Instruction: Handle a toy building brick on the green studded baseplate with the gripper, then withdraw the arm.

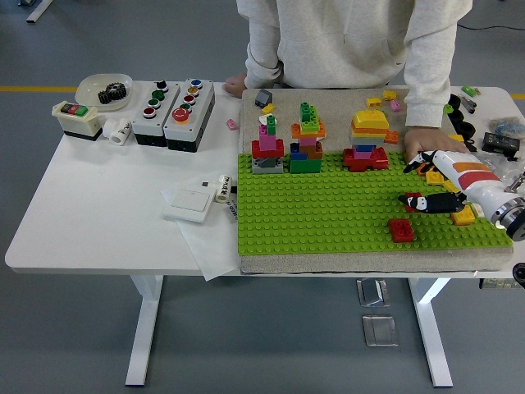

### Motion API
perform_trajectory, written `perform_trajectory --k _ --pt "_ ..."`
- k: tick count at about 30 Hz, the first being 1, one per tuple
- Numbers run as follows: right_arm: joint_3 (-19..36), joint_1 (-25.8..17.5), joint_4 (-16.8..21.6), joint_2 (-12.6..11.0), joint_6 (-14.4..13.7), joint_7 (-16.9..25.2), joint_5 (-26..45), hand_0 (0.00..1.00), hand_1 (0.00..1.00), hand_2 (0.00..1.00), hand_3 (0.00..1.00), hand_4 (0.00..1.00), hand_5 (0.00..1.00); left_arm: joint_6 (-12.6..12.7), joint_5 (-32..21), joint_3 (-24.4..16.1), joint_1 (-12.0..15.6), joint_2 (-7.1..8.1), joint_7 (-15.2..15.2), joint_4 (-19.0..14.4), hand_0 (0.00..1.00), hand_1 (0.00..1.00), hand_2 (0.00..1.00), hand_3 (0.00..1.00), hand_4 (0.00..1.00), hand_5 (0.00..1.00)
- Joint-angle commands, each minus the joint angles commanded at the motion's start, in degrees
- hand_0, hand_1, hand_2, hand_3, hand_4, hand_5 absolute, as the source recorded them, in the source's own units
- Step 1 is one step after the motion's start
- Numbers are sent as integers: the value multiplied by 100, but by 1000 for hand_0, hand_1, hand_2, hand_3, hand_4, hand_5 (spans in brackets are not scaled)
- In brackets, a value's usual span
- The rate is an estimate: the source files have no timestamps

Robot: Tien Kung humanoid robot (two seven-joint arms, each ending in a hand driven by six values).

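The green studded baseplate lies on a grey mat. My right hand reaches in from the right, low over the plate's right part, open. Its fingers are spread and its thumb hovers above a small red brick, hiding most of it. A second red brick sits free just in front, and a yellow brick shows partly under my wrist. Three built brick towers stand along the plate's far edge. My left arm is out of sight.
A person stands at the far side, one hand resting on the mat just behind my hand, the other at the mat's far left corner. Button boxes, a bowl and a white switch lie left of the mat.
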Motion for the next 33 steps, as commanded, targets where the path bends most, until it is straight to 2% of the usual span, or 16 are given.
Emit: perform_trajectory --k 2,11,21,33 --pt "-151 140 -259 42 38 51 -107 614 639 677 619 848 344 -3 -40 38 -1 5 -5 0 816 685 589 532 528 502" --pt "-530 460 -813 127 156 137 -340 621 646 686 633 845 328 -4 -101 98 -11 12 -13 0 815 684 588 532 528 503" --pt "-814 697 -1474 294 2 308 -338 620 645 683 629 835 320 -3 -202 186 -49 12 -24 0 816 682 588 532 527 502" --pt "-885 765 -1725 395 -23 377 -260 617 647 673 617 810 303 11 -167 150 -67 7 -26 0 809 681 588 532 527 501"
